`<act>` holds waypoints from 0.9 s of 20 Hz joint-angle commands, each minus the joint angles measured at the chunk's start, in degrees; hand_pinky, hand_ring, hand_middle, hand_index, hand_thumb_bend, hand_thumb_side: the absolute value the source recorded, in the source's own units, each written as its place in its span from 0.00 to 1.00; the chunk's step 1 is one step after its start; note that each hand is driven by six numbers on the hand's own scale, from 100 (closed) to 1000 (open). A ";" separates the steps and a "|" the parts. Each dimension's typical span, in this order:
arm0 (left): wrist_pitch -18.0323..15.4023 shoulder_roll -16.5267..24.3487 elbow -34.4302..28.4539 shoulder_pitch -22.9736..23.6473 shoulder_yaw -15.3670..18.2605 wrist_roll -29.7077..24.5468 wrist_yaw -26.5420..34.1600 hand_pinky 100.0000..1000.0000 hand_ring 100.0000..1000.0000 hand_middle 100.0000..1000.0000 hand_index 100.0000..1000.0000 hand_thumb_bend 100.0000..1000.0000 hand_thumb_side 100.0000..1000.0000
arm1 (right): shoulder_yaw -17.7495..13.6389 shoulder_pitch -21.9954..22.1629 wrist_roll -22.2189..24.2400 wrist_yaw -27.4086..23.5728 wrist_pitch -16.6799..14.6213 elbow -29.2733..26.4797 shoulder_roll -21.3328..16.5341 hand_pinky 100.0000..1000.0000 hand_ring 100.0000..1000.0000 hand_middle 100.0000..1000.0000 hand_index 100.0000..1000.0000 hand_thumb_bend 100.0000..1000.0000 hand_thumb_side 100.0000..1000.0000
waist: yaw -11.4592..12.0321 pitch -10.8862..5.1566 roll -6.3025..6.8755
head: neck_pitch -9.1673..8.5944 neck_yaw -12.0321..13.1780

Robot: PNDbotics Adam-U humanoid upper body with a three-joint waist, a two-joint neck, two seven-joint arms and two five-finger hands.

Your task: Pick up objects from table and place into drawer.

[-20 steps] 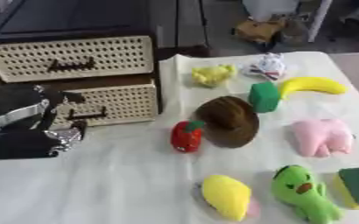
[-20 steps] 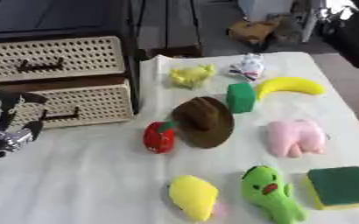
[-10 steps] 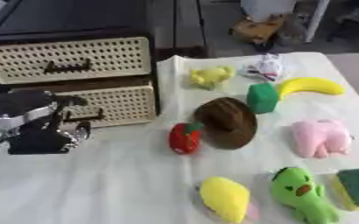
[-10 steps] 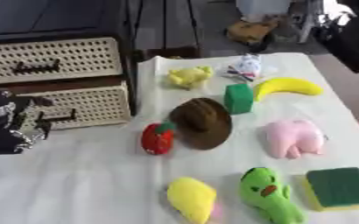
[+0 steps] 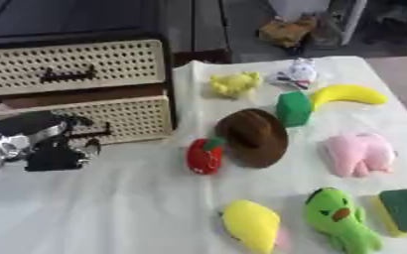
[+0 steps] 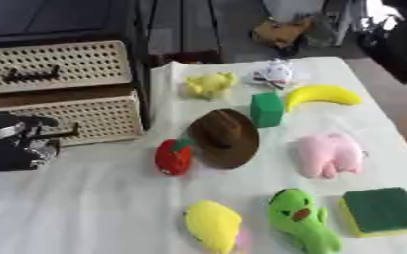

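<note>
Black left robot hand [image 5: 55,149] blurred before lower drawer [image 5: 102,119], finger state unreadable.

White-clothed table [image 5: 137,213] with drawer unit [image 5: 77,94], banana [image 5: 348,94], sponge [image 6: 379,211], apparently plush toys.

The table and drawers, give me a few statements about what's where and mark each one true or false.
1. The banana lies right of the green block. True.
2. The brown hat sits in the lower drawer. False: it lies on the table.
3. The left robot hand is at the lower drawer's handle. True.
4. The red strawberry touches the sponge. False: they lie far apart.
</note>
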 commanded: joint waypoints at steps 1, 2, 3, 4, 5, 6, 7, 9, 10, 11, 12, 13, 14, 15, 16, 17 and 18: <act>-0.86 0.08 2.42 -1.40 0.60 0.18 -1.04 0.01 0.13 0.24 1.00 0.00 0.86 | -0.37 -0.89 -0.07 -0.69 -0.15 -0.91 -1.18 0.74 0.87 0.84 0.88 0.00 1.00 | -0.21 -0.88 -0.05 | -0.78 0.20; -1.11 -0.16 3.34 -1.48 0.73 0.43 -1.34 0.01 0.13 0.24 1.00 0.00 0.87 | -0.36 -0.93 -0.05 -0.69 -0.15 -0.91 -1.17 0.74 0.87 0.84 0.88 0.00 1.00 | -0.26 -0.83 -0.04 | -0.86 0.20; -1.29 -0.43 4.27 -1.54 0.90 0.71 -1.65 0.02 0.13 0.24 1.00 0.00 0.87 | -0.36 -0.97 -0.03 -0.69 -0.15 -0.91 -1.15 0.74 0.87 0.84 0.88 0.00 1.00 | -0.31 -0.78 -0.04 | -0.92 0.20; -1.44 -0.67 5.19 -1.58 1.06 0.96 -1.90 0.02 0.14 0.25 1.00 0.00 0.87 | -0.35 -1.00 -0.02 -0.69 -0.16 -0.91 -1.12 0.74 0.87 0.84 0.88 0.00 1.00 | -0.34 -0.73 -0.04 | -0.97 0.20; -1.59 -0.91 6.13 -1.61 1.24 1.22 -2.21 0.02 0.14 0.25 1.00 0.00 0.87 | -0.32 -1.03 0.01 -0.70 -0.18 -0.91 -1.09 0.74 0.87 0.84 0.88 0.00 1.00 | -0.38 -0.66 -0.03 | -1.03 0.21; -1.76 -1.10 6.96 -1.64 1.38 1.48 -2.53 0.02 0.14 0.25 1.00 0.00 0.87 | -0.30 -1.03 0.04 -0.70 -0.19 -0.91 -1.06 0.74 0.87 0.84 0.88 0.00 1.00 | -0.42 -0.59 -0.03 | -1.09 0.23; -1.96 -1.26 7.70 -1.66 1.50 1.79 -2.90 0.02 0.14 0.25 1.00 0.00 0.87 | -0.29 -1.02 0.09 -0.70 -0.19 -0.91 -1.04 0.74 0.87 0.84 0.88 0.00 1.00 | -0.47 -0.52 -0.02 | -1.17 0.25; -2.41 -1.56 8.99 -1.68 1.68 2.32 -3.56 0.03 0.14 0.25 1.00 0.00 0.87 | -0.30 -1.03 0.12 -0.69 -0.18 -0.91 -1.02 0.74 0.87 0.84 0.88 0.00 1.00 | -0.56 -0.36 0.00 | -1.37 0.32; -2.57 -1.73 9.61 -1.72 1.80 2.54 -3.84 0.03 0.14 0.25 1.00 0.00 0.86 | -0.30 -1.06 0.13 -0.69 -0.18 -0.91 -1.01 0.74 0.87 0.84 0.88 0.00 1.00 | -0.59 -0.29 0.00 | -1.44 0.36; -2.71 -1.91 10.22 -1.80 1.94 2.83 -4.17 0.03 0.14 0.25 1.00 0.00 0.86 | -0.29 -1.10 0.14 -0.70 -0.19 -0.91 -0.97 0.74 0.87 0.84 0.88 0.00 1.00 | -0.63 -0.21 0.00 | -1.52 0.40; -2.87 -2.08 10.77 -1.86 2.09 3.10 -4.47 0.03 0.14 0.25 1.00 0.00 0.86 | -0.27 -1.13 0.16 -0.70 -0.19 -0.91 -0.94 0.74 0.87 0.84 0.88 0.00 1.00 | -0.67 -0.14 -0.01 | -1.59 0.43; -3.00 -2.25 11.35 -1.91 2.25 3.32 -4.71 0.03 0.14 0.25 1.00 0.00 0.86 | -0.24 -1.16 0.19 -0.72 -0.20 -0.91 -0.92 0.74 0.87 0.84 0.88 0.00 1.00 | -0.73 -0.05 -0.02 | -1.67 0.47; -3.13 -2.37 11.87 -1.96 2.40 3.53 -4.92 0.03 0.14 0.25 1.00 0.00 0.86 | -0.23 -1.19 0.22 -0.71 -0.21 -0.91 -0.91 0.74 0.87 0.84 0.88 0.00 1.00 | -0.80 0.03 -0.03 | -1.78 0.51; -3.28 -2.43 12.28 -1.97 2.55 3.77 -5.12 0.03 0.14 0.25 1.00 0.00 0.86 | -0.22 -1.21 0.22 -0.71 -0.22 -0.91 -0.91 0.74 0.87 0.84 0.88 0.00 1.00 | -0.88 0.12 -0.04 | -1.90 0.56; -3.45 -2.47 12.57 -1.97 2.66 4.01 -5.27 0.03 0.14 0.25 1.00 0.00 0.86 | -0.22 -1.21 0.22 -0.71 -0.22 -0.91 -0.91 0.74 0.87 0.84 0.88 0.00 1.00 | -0.93 0.18 -0.05 | -1.97 0.58; -3.59 -2.51 12.77 -2.03 2.81 4.27 -5.49 0.03 0.14 0.25 1.00 0.00 0.86 | -0.21 -1.16 0.25 -0.69 -0.20 -0.91 -0.93 0.74 0.87 0.84 0.88 0.00 1.00 | -0.94 0.27 -0.07 | -2.02 0.55; -3.66 -2.61 13.05 -2.11 2.96 4.52 -5.75 0.03 0.14 0.26 1.00 0.00 0.86 | -0.17 -1.17 0.31 -0.69 -0.18 -0.91 -0.91 0.74 0.87 0.84 0.88 0.00 1.00 | -0.94 0.35 -0.08 | -2.12 0.58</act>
